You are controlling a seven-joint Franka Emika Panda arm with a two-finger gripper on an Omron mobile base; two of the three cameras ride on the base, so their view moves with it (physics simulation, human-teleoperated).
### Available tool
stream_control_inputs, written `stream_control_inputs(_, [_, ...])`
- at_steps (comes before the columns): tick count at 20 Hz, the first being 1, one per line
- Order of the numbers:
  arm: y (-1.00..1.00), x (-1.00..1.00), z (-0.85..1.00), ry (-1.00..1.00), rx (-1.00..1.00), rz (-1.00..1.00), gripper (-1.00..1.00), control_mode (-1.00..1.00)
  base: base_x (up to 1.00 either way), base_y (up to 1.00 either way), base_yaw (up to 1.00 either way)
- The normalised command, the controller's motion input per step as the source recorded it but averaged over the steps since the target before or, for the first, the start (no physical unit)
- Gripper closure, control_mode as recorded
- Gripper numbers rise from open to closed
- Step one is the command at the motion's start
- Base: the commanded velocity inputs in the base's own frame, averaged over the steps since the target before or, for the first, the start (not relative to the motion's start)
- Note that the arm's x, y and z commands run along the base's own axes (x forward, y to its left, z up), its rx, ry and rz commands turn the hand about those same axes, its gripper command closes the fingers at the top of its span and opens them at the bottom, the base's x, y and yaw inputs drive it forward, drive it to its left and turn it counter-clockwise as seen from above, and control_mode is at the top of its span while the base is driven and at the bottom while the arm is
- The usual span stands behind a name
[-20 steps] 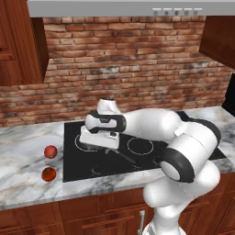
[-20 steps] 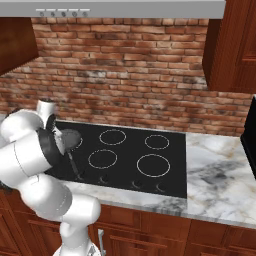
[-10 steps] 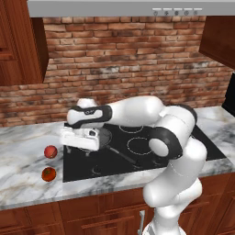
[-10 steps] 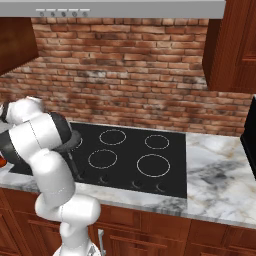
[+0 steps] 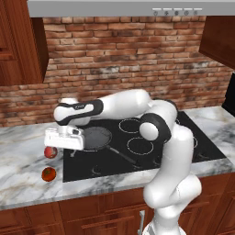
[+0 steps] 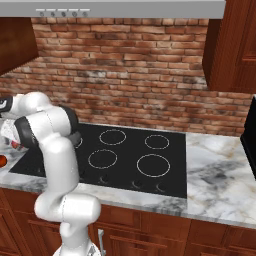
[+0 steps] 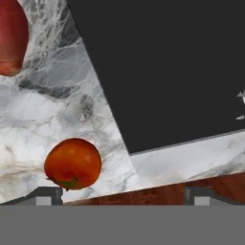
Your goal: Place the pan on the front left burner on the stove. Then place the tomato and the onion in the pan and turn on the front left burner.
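Jaws (image 7: 119, 196) gape above the counter (image 7: 62, 115) near the tomato (image 7: 72, 163).

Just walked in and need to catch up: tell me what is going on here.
The pan already sits on the stove. The arm has swung left over the marble counter, its open pincer holding nothing, above the onion and tomato. Both lie on the counter beside the stove, not yet picked up.
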Motion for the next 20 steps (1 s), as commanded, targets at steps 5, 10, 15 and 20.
stream_control_inputs(5, [0.33,0.0,0.0,0.0,-0.06,0.0,-1.0,-1.0,0.0,0.0,0.0])
stream_control_inputs(10, [0.37,-0.02,0.0,-0.02,-0.01,0.02,-1.0,-1.0,0.0,0.0,0.0])
stream_control_inputs(15, [0.08,0.0,-0.02,-0.03,0.0,0.03,-1.0,-1.0,0.0,0.0,0.0])
stream_control_inputs(20, [0.01,0.02,-0.11,-0.01,0.0,0.04,-1.0,-1.0,0.0,0.0,0.0])
